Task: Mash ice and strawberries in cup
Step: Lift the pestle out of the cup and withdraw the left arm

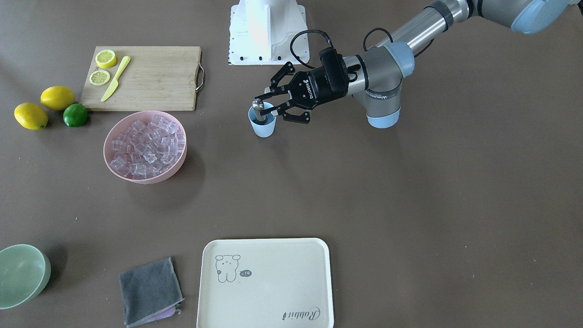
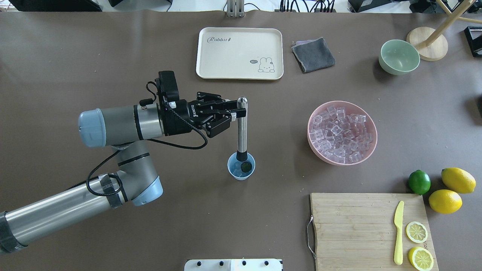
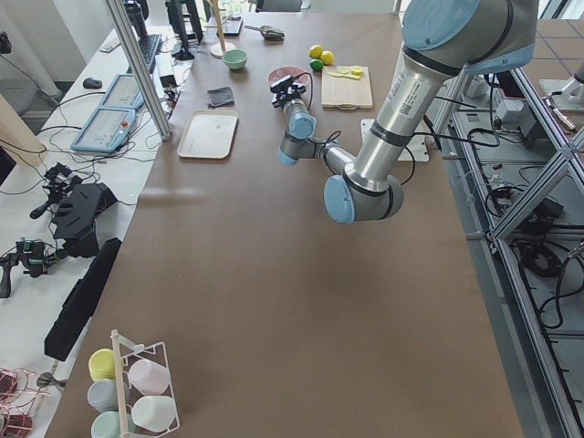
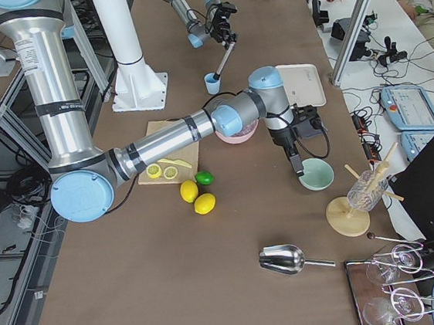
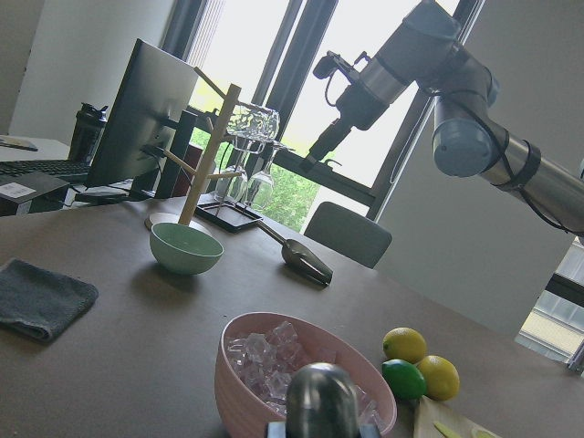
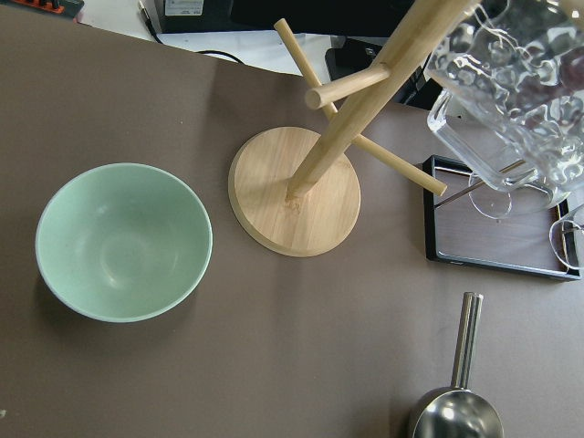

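The light blue cup [image 2: 241, 174] stands mid-table, also in the front view [image 1: 264, 129]. Inside it lie a dark berry with some green [image 2: 246, 166] and a clear ice cube [image 2: 236, 171]. My left gripper [image 2: 240, 111] is shut on the top of a steel muddler [image 2: 241, 131], whose black end rests in the cup. The left gripper [image 1: 269, 101] sits well above the cup's rim. More ice [image 2: 340, 131] fills the pink bowl [image 2: 313, 141]. My right gripper [image 4: 300, 166] hovers over the pale green bowl [image 4: 316, 174]; I cannot tell its jaw state.
A cream tray [image 2: 211, 56] and grey cloth [image 2: 313, 54] lie at the far side. A cutting board [image 2: 350, 226] holds lemon slices and a yellow knife. Two lemons and a lime [image 2: 419, 181] sit beside it. A wooden glass stand [image 6: 297, 192] and steel scoop [image 6: 456, 415] are near the green bowl.
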{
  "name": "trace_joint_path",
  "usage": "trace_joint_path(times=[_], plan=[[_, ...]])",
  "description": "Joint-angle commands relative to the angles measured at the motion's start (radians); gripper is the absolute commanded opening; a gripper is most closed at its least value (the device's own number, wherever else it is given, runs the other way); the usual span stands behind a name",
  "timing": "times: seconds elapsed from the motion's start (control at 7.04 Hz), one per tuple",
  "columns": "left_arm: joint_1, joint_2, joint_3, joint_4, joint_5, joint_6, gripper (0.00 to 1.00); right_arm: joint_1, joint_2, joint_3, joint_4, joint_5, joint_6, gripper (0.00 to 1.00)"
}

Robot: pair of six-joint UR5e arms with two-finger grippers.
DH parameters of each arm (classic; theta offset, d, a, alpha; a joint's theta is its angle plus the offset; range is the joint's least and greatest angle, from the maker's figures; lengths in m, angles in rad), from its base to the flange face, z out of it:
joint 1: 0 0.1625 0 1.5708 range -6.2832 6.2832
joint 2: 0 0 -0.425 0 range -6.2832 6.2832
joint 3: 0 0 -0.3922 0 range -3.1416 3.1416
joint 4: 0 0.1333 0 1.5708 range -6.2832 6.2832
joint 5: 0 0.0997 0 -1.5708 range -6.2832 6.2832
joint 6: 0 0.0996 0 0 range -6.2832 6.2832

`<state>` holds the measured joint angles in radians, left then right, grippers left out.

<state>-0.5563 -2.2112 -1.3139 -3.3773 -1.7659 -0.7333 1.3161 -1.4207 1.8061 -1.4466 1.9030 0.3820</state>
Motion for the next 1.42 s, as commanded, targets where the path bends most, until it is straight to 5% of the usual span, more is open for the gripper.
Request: trace_joint_path(times=[0.0, 0.43, 0.85, 1.28], plan=[[-0.081, 0.008, -0.043, 0.004, -0.01, -0.099, 0.0, 0.0, -0.001, 0.022, 0.0, 0.001, 0.0, 1.0], [-0.236, 0.121, -0.086, 0.064, -0.076, -0.279, 0.0, 0.0, -0.001, 0.051, 0.0, 0.005, -0.006, 1.0], [-0.558, 0.316, -0.076, 0.113, -0.378, -0.405, 0.0, -0.008, 0.035, 0.076, 0.0, 0.03, -0.011, 1.0], [-0.868, 0.406, 0.101, 0.171, -0.723, -0.356, 0.0, -0.101, 0.08, 0.082, 0.0, 0.005, -0.011, 1.0]])
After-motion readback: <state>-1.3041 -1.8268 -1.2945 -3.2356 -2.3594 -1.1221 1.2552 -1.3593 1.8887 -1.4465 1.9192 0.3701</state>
